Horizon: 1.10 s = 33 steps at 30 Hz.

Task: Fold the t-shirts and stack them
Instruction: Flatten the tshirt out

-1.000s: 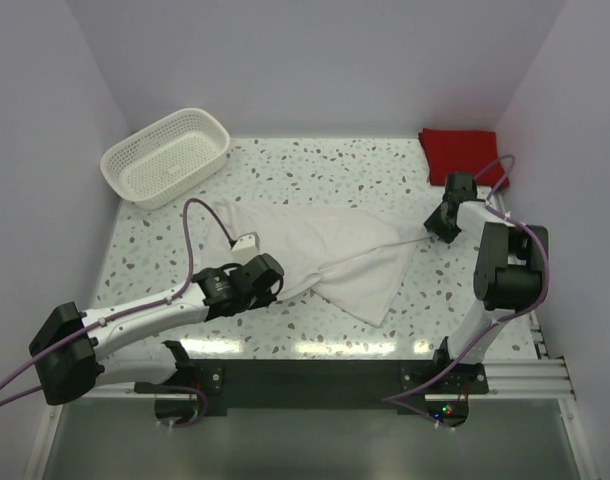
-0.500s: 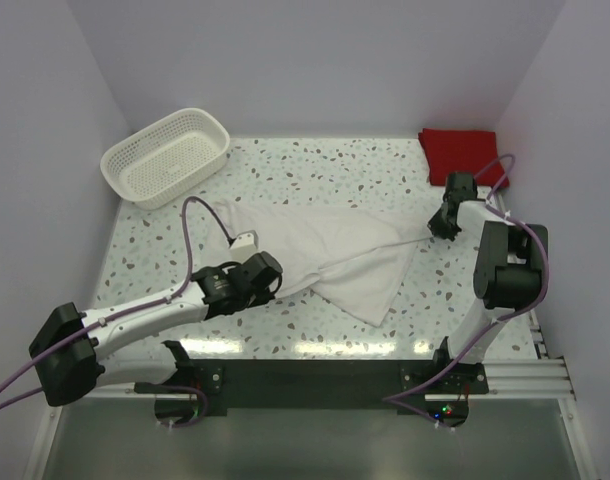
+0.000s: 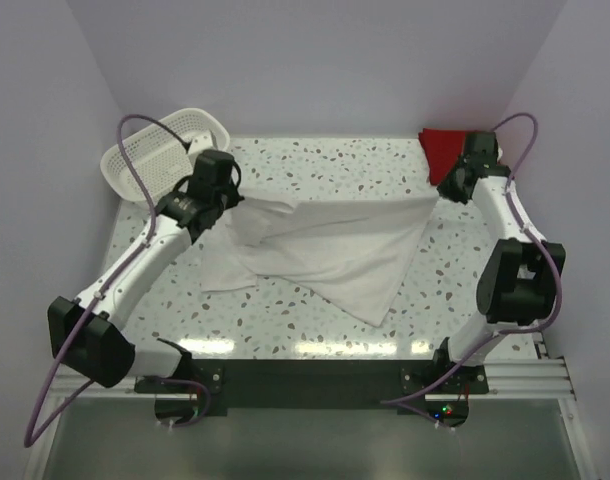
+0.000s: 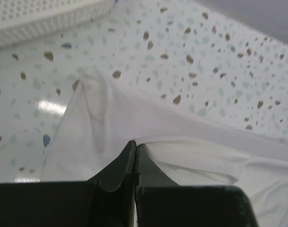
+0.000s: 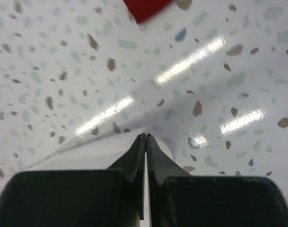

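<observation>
— State of the left gripper (image 4: 135,144)?
— Pressed fully together on the far-left edge of the white t-shirt (image 3: 325,250), with cloth pinched at the tips, up off the table (image 3: 325,165), just beside the basket (image 3: 145,160).
— And the right gripper (image 5: 145,137)?
— Closed tight as well, on the far-right corner of the same shirt, near the red t-shirt (image 3: 447,150) folded in the far right corner.
— Lie of the white one?
— Strung left to right between the two grips along its far edge, long axis across the table, with the rest draped toward the near side and a tail trailing to the near right.
— Crux of the coming move?
— Probably keeping that held edge taut and level while laying it flat. Nearest to each end: its own arm. Nearest to the red shirt: the right.
— Risk?
— Slack mid-span, then bunching.
</observation>
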### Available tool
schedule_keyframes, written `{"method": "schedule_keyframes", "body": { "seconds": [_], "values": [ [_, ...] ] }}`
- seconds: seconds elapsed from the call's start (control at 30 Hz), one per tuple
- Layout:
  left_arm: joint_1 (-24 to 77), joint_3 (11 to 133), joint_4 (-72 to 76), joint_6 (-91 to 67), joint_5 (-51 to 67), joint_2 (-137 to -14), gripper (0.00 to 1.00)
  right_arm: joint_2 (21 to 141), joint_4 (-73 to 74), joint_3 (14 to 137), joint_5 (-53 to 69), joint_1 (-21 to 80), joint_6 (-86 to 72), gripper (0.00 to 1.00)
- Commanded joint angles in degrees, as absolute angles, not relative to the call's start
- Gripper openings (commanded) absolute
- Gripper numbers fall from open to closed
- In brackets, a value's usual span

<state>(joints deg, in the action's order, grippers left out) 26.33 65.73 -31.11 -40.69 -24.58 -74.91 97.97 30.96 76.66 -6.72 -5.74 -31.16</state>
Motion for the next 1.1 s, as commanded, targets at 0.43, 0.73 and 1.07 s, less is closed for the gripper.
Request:
{"method": "schedule_keyframes", "body": {
  "seconds": [0.43,0.73,1.07],
  "values": [
    [21.36,118.64,-31.29,-11.43,-23.13,-73.66,0.00,76.32,48.43,121.90,1.76,-5.80,-19.52,0.00],
    [21.36,122.16,-31.72,-8.70,-17.93,-59.51,0.00,62.58,48.51,123.13,-0.97,-5.89,-12.40,0.00],
    [21.36,125.61,-34.28,-9.14,-14.68,-61.25,0.00,64.51,50.54,127.55,3.16,-5.80,-10.37,0.00]
  ]
}}
